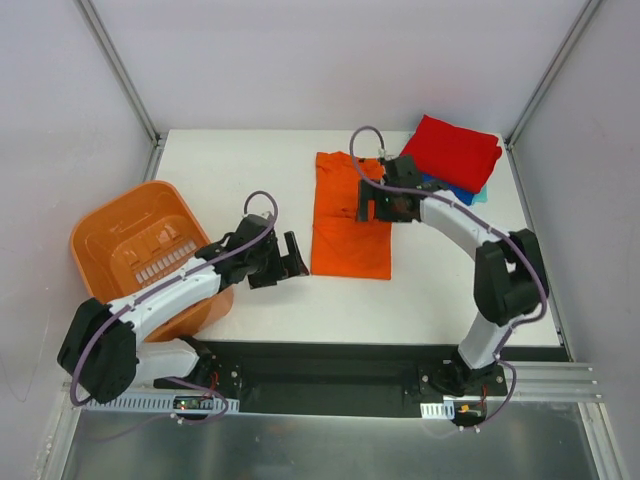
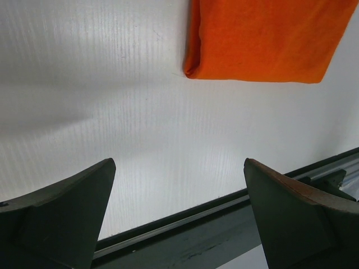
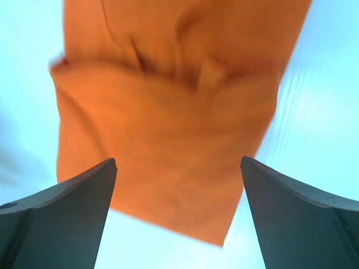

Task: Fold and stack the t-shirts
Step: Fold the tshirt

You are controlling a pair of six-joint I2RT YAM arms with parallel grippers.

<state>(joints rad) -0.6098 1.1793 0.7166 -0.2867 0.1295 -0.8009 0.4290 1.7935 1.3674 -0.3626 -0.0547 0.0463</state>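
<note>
In the top view the orange shirt (image 1: 348,220) lies flat on the white tabletop (image 1: 250,165), a little right of the middle of the frame. It is folded into a long narrow strip that runs from the upper part of the frame down toward the centre. Some folds and creases show at its upper end.

The right claw (image 1: 362,205) is over the right edge of this shirt, in its upper half. Its fingers stand wide apart and hold nothing. In the right wrist view the orange cloth fills the space under and between them, but the picture is blurred, so I cannot tell if they touch the cloth.

The left claw (image 2: 179,168) is also wide and holds nothing. It is over bare tabletop, just beside the lower left corner of the orange shirt, and apart from it.

In the upper right of the top view there is a pile of folded shirts: the red shirt (image 1: 450,150) on top, with a blue shirt (image 1: 432,182) and a teal shirt (image 1: 481,197) showing under its lower edge.

An orange basket (image 1: 100,235) stands at the left side of the frame, beside the left arm.
</note>
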